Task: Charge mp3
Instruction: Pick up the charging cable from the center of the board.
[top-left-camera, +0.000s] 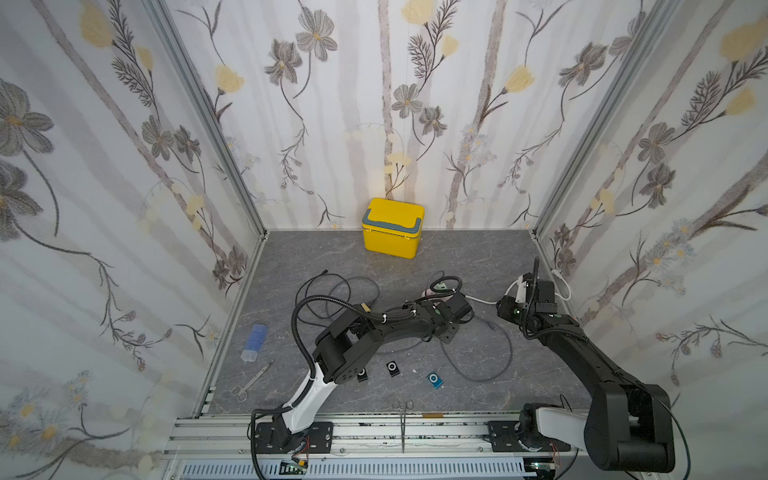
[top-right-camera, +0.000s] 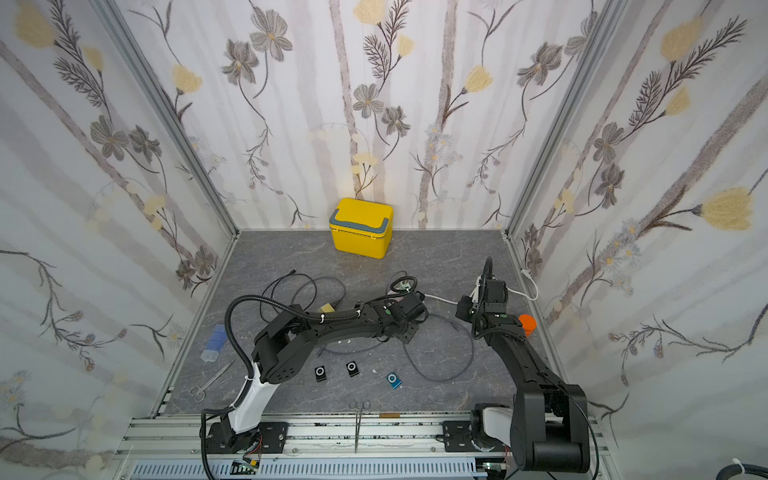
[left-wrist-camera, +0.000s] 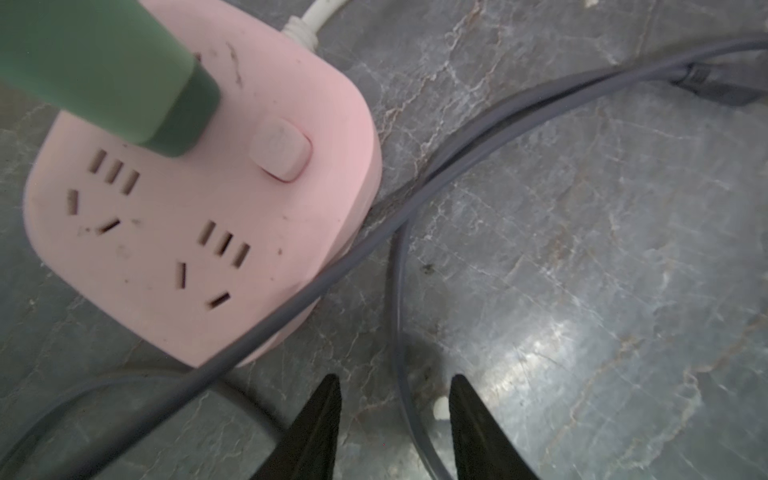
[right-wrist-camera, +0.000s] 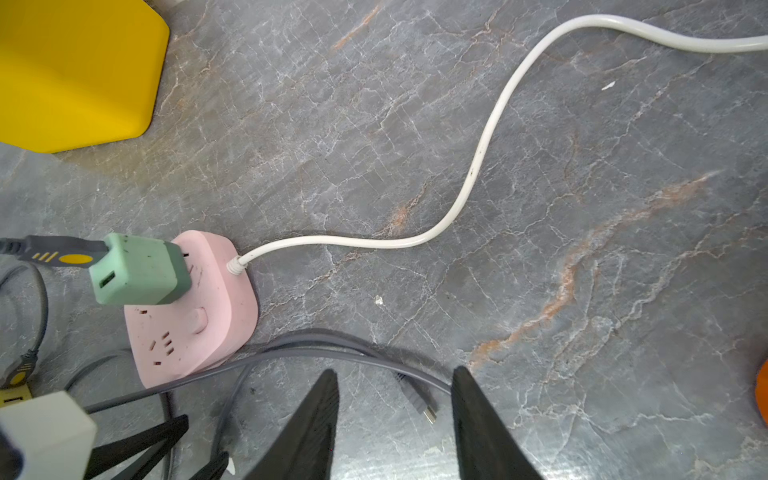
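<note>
Your left hand (left-wrist-camera: 395, 378): released, astride grey cable (left-wrist-camera: 395, 299) on counter (left-wrist-camera: 582, 249) (beside pink power strip (left-wrist-camera: 199, 232)); your right hand (right-wrist-camera: 395, 370): released.

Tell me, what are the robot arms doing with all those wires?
Both arms reach toward the pink power strip, where a green charger is plugged in. The left pincer and right pincer are open over the gray cable, holding nothing. Three little mp3 players lie near the front, none plugged in yet.
</note>
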